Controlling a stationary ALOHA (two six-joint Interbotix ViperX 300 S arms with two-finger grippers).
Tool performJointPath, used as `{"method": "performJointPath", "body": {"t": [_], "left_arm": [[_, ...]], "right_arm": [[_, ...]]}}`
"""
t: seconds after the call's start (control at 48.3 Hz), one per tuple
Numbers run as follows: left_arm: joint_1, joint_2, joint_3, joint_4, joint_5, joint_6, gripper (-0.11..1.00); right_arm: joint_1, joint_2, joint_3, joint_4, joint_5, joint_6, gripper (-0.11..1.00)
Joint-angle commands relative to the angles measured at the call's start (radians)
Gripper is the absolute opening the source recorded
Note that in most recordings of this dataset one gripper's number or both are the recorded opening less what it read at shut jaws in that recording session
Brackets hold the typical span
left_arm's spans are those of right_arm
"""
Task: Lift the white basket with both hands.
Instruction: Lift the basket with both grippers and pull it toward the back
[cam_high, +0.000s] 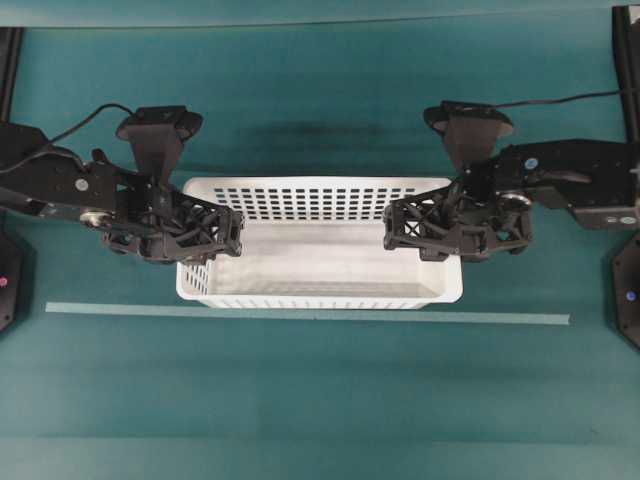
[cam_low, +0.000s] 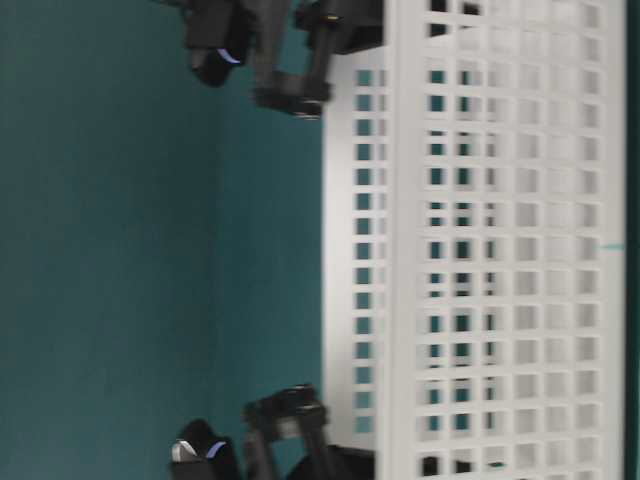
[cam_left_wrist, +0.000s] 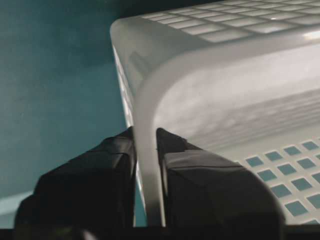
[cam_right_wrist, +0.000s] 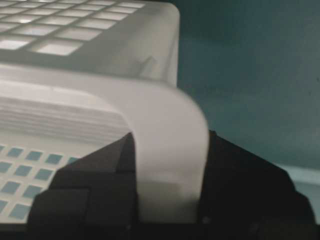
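The white basket (cam_high: 320, 262) stands on the teal table, long side across the overhead view, with nothing in it. My left gripper (cam_high: 188, 240) is shut on the rim of its left short wall. In the left wrist view the rim (cam_left_wrist: 150, 100) runs between the two black fingers, one outside and one inside (cam_left_wrist: 145, 137). My right gripper (cam_high: 452, 232) is shut on the right short wall in the same way. The right wrist view shows the rolled rim (cam_right_wrist: 150, 100) pinched between its fingers (cam_right_wrist: 170, 135). In the table-level view the slotted wall (cam_low: 500, 250) fills about the right half of the frame.
A pale tape line (cam_high: 300, 313) crosses the table just in front of the basket. Black arm bases stand at the left edge (cam_high: 8, 280) and right edge (cam_high: 628, 295). Teal table surface stretches behind and in front of the basket.
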Motion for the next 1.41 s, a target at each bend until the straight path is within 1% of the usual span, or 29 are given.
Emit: {"method": "performJointPath", "body": {"t": [0.0, 0.103, 0.166, 0.393, 0.497, 0.683, 0.828, 0.869, 0.952, 1.221, 1.387], "left_arm": [[-0.002, -0.044, -0.067, 0.003, 0.069, 0.011, 0.08], [0.0, -0.097, -0.127, 0.003, 0.181, 0.012, 0.06], [0.002, -0.124, -0.155, 0.003, 0.225, 0.012, 0.05], [0.002, -0.213, -0.255, 0.003, 0.341, 0.012, 0.05], [0.002, -0.239, -0.307, 0.003, 0.388, 0.012, 0.05], [0.0, -0.244, -0.413, 0.003, 0.449, 0.023, 0.05], [0.0, -0.242, -0.505, 0.002, 0.518, 0.064, 0.05], [0.002, -0.241, -0.545, 0.003, 0.54, 0.078, 0.05], [0.0, -0.236, -0.598, 0.003, 0.568, 0.091, 0.05], [0.002, -0.209, -0.718, 0.003, 0.683, 0.149, 0.04], [0.002, -0.201, -0.784, 0.003, 0.727, 0.164, 0.04]], "right_arm": [[0.008, -0.035, -0.054, 0.002, 0.048, -0.009, 0.2], [0.008, -0.083, -0.095, 0.003, 0.112, -0.011, 0.2], [0.006, -0.106, -0.115, 0.003, 0.147, -0.011, 0.2], [0.006, -0.158, -0.215, 0.003, 0.291, -0.012, 0.2], [0.005, -0.179, -0.272, 0.003, 0.334, -0.015, 0.2], [0.002, -0.218, -0.37, 0.003, 0.4, -0.015, 0.2], [0.003, -0.23, -0.423, 0.003, 0.456, -0.015, 0.2], [0.003, -0.232, -0.437, 0.003, 0.468, -0.015, 0.2], [0.003, -0.235, -0.469, 0.003, 0.486, -0.018, 0.2], [0.009, -0.235, -0.62, 0.002, 0.586, -0.049, 0.2], [0.012, -0.222, -0.712, -0.02, 0.675, -0.052, 0.2]]}}
